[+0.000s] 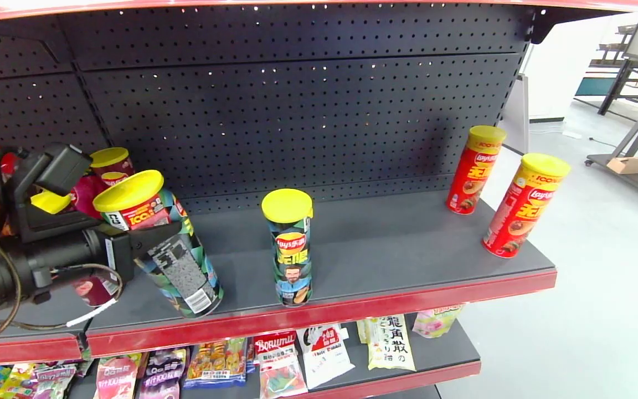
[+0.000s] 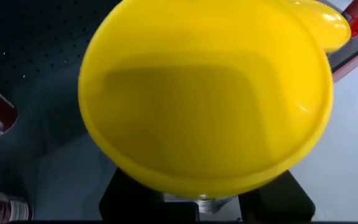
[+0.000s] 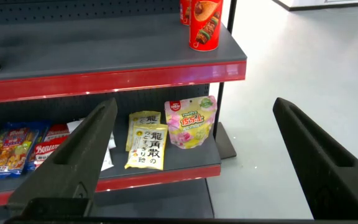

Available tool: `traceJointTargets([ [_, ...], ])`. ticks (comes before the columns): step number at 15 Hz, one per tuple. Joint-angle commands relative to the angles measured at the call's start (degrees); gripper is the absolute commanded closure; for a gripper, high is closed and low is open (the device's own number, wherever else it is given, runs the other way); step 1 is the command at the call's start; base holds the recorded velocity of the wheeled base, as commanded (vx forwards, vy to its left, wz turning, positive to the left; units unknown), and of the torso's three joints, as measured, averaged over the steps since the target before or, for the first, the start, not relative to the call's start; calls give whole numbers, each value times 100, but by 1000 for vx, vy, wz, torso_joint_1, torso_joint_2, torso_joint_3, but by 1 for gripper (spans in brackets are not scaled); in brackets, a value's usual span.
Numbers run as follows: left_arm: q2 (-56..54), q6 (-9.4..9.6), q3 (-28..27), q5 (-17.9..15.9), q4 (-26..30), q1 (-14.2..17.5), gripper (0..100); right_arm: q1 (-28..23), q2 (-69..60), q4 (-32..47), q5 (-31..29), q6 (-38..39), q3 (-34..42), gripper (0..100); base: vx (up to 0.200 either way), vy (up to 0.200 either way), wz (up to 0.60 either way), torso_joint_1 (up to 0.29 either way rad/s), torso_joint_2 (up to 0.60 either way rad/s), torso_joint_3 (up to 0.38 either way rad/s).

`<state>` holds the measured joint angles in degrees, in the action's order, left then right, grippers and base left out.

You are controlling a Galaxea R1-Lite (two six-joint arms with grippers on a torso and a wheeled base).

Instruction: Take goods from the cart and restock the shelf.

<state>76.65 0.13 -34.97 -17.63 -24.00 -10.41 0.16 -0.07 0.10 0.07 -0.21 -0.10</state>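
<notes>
While the left gripper (image 1: 158,238) sits at the lower left of the head view, its dark fingers (image 1: 150,235) are pinched onto the sides of a black-and-teal chip can (image 1: 178,260) with a yellow lid (image 1: 128,190). This held can leans, lid toward the upper left and base down by the red front edge of the shelf (image 1: 407,255); whether the base touches the board cannot be told. From the left wrist camera the same lid (image 2: 207,93) is seen from above, with the gripper (image 2: 204,202) dark beneath it at the bottom edge.

Just right of the held can, at frame centre, a matching upright can (image 1: 291,255) stands near the front edge. Two red cans stand well apart from it at the right end, one further back (image 1: 474,169), one at the corner (image 1: 524,205). Maroon cans (image 1: 109,166) stand behind the left arm, one near the pegboard back panel (image 1: 297,111), another near the front edge.

Seen in its own wrist view, the right gripper (image 3: 194,162) has its two fingers (image 3: 73,162) spread wide with nothing between them, facing the lower shelf where snack bags (image 3: 148,146) lie
</notes>
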Motion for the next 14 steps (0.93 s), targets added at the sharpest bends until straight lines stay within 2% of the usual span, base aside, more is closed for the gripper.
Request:
traceJointTargets([
  [1, 614, 92, -150, 66, -280, -31, 100, 2, 7, -1, 1, -6, 1, 0, 0, 0, 0, 0, 0, 0],
  [2, 851, 233, -247, 119, -351, -14, 100, 2, 7, -1, 1, 3, 1, 0, 0, 0, 0, 0, 0, 0],
  [3, 1106, 294, -414, 119, -368, 4, 100, 2, 7, -1, 1, -6, 1, 0, 0, 0, 0, 0, 0, 0],
  [7, 2038, 294, -1257, 128, -482, -5, 100, 2, 7, -1, 1, 3, 1, 0, 0, 0, 0, 0, 0, 0],
  [9, 2424, 303, -1363, 119, -790, -49, 100, 11, 7, -1, 1, 3, 1, 0, 0, 0, 0, 0, 0, 0],
  [11, 2820, 303, -1547, 119, -1080, -181, 100, 2, 7, -1, 1, -6, 1, 0, 0, 0, 0, 0, 0, 0],
  [14, 3338, 303, -2224, 119, -1177, -383, 100, 2, 7, -1, 1, -6, 1, 0, 0, 0, 0, 0, 0, 0],
])
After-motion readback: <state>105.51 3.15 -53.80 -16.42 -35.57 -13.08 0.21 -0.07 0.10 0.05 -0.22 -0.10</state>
